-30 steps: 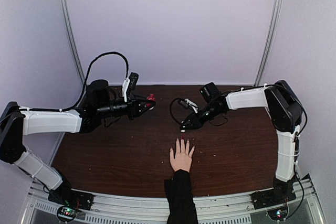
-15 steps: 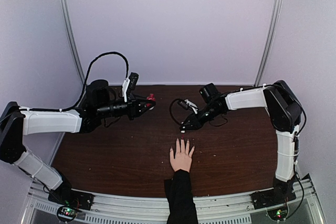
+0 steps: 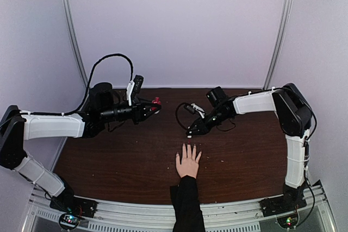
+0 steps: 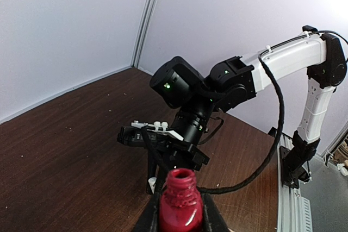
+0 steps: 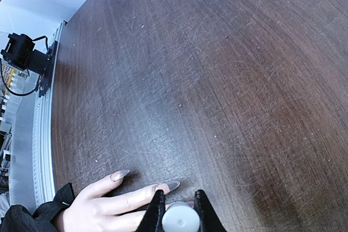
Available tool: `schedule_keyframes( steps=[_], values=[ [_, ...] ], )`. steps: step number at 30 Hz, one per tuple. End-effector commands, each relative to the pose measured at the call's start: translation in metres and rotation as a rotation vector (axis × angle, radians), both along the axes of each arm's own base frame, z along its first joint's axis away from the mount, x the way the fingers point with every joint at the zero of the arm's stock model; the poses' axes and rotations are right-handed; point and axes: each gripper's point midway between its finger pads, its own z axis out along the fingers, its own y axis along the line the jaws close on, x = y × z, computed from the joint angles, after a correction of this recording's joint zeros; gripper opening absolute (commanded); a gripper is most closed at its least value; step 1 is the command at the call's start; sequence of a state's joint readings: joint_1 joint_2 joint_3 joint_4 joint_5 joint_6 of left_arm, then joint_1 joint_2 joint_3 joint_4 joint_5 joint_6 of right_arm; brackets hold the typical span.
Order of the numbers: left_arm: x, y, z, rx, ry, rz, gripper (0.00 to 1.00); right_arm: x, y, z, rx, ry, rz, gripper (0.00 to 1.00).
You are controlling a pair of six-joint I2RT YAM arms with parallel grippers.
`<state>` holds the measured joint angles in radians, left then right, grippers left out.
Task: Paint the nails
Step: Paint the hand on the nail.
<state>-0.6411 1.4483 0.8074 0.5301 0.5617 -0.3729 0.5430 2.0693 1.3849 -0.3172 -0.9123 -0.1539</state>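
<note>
Nails [image 5: 171, 185] tip the fingers of a pale hand [image 3: 188, 162] that lies flat, palm down, on the dark wooden table [image 3: 109, 156]. The fingers point away from the table's near edge, and a black sleeve [image 3: 187, 205] covers the wrist. In the right wrist view two of the nails show clearly: they are long, pointed and pale, with no red on them. The other nails are hidden or too small to judge.

The right gripper [image 3: 191, 130] hangs just beyond the fingertips of the hand, tilted down toward them. Its fingers are pressed in on a small white cap [image 5: 180, 219], which sits between them directly over the finger ends. From the right wrist camera the cap overlaps the edge of the nearest finger. Whether anything under the cap touches a nail cannot be told.

The left gripper [image 3: 151, 106] is well apart from the hand, up and to the hand's left, held above the table. It pinches a small red bottle [image 4: 179, 202] by its body. The bottle stands upright in the grip with its threaded neck open at the top. In the left wrist view the bottle is in the foreground and the right arm [image 4: 283, 61] reaches down toward the table behind it.
</note>
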Motion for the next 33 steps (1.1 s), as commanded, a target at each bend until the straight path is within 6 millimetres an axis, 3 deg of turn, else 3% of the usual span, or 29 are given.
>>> schedule_keyframes(
  steps=[1, 33],
  values=[
    [0.002, 0.001, 0.013, -0.036, -0.051, -0.005, 0.0, 0.007, 0.005, -0.002, 0.005, -0.027, 0.004, 0.0],
    [0.002, 0.001, 0.012, -0.032, -0.054, -0.002, 0.0, 0.018, 0.003, -0.001, -0.014, -0.064, -0.031, 0.0]
  ],
)
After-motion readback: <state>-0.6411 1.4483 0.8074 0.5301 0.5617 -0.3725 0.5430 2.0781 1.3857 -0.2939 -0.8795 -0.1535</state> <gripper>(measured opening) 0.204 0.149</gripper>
